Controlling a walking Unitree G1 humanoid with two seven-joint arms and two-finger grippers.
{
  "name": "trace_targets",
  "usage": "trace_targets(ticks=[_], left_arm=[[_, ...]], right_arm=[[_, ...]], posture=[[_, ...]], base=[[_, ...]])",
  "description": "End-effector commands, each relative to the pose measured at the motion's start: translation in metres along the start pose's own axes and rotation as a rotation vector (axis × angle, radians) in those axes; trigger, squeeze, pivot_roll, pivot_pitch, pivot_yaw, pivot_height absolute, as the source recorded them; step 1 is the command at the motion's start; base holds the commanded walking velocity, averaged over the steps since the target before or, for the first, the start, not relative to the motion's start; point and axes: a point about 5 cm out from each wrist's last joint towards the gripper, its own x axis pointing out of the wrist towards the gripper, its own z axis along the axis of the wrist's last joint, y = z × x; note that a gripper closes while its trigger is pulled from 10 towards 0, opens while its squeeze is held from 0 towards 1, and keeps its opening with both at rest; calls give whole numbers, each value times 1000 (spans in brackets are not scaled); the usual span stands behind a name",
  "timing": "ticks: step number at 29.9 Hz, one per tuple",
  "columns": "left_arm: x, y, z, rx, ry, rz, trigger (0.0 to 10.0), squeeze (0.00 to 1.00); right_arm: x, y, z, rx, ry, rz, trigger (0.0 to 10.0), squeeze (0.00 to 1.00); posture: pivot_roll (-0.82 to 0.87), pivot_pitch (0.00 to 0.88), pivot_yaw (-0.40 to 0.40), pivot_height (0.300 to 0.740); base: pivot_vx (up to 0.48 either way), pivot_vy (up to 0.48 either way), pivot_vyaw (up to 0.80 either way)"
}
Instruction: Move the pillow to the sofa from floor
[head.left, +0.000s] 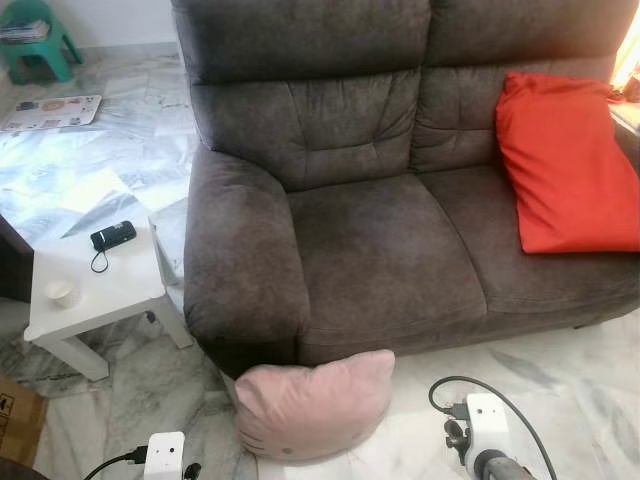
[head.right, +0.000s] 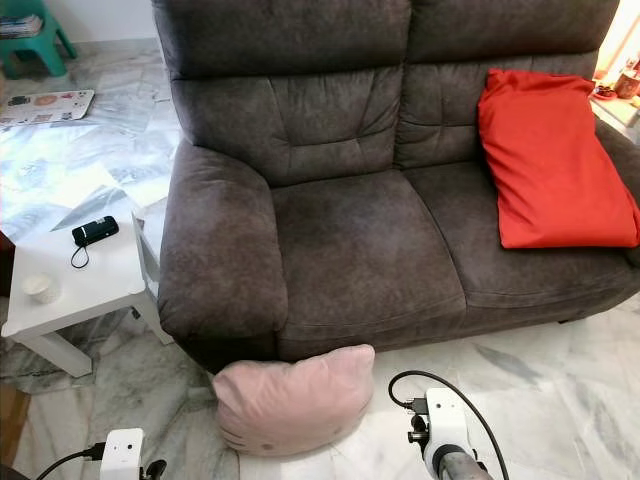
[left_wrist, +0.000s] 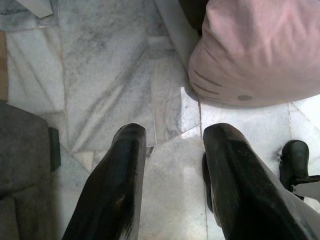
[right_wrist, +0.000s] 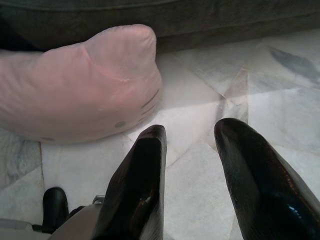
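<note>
Pink pillow lying on the floor, touching the sofa front.
We are holding our left gripper and right gripper just short of the pillow, both with fingers spread, grasping nothing.

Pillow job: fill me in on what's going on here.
The pink pillow lies on the marble floor, leaning against the sofa front below its left arm. Both grippers, left and right, hover low on either side, fingers open, touching nothing. A red pillow already sits on the sofa.
</note>
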Motion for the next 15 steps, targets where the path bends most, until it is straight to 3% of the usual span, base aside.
trace_targets(ticks=[1, 3, 15], left_arm=[[-2, 2, -6, 8, 21, 7, 10000, 0], [-2, 2, -6, 8, 21, 7, 10000, 0], [-2, 2, -6, 12, 16, 1, 10000, 0]], right_arm=[[-1, 3, -5, -1, 6, 5, 10000, 0], [-2, 4, -6, 4, 9, 5, 10000, 0], [-3, 2, -9, 34, 13, -10, 10000, 0]], posture=[[-44, 32, 2, 740], [-45, 32, 4, 740], [-42, 56, 11, 740]], base=[[0, 0, 600], [0, 0, 606], [260, 0, 0]])
